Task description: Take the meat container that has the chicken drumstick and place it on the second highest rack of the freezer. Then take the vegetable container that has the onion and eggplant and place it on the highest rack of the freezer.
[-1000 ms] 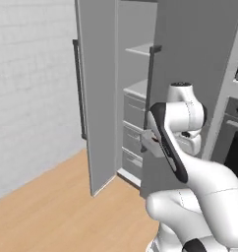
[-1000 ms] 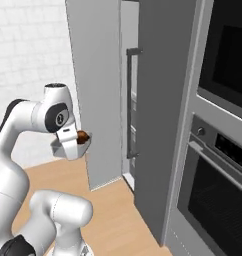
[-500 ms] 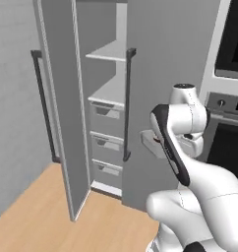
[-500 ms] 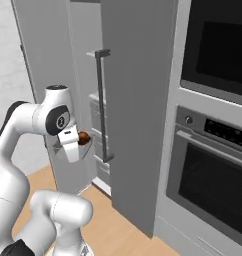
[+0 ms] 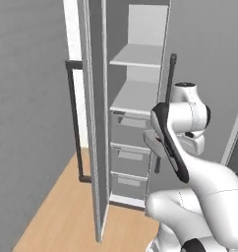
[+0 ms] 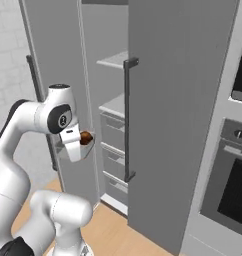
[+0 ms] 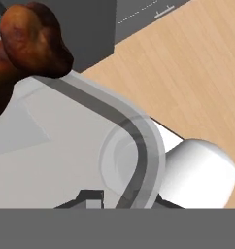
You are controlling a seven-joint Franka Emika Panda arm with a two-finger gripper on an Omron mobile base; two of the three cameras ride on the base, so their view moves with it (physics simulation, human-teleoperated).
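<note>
The freezer (image 5: 135, 123) stands open ahead of the robot, its tall door (image 5: 94, 123) swung out on the left, with two bare racks above a stack of drawers (image 5: 128, 157). The highest rack (image 5: 138, 55) and the second highest rack (image 5: 133, 97) both reach to the front edge of the cabinet.

The arm (image 6: 28, 120) carries the meat container (image 6: 79, 148) in front of the freezer, roughly at the height of the top drawer and below both racks. The gripper (image 6: 73, 140) is clamped shut on the container's rim, at a rounded corner as the hand view shows.

The container (image 7: 66, 141) looks like a thin, clear, rigid plastic tray: probably light and stiff, but smooth, so a rim pinch could slip or let it swing if it is tilted. The chicken drumstick (image 7: 27, 44) lies loose inside, away from the held corner, and would likely roll if the tray tips. Keeping the tray level while lifting toward the second highest rack seems the safest handling.
</note>
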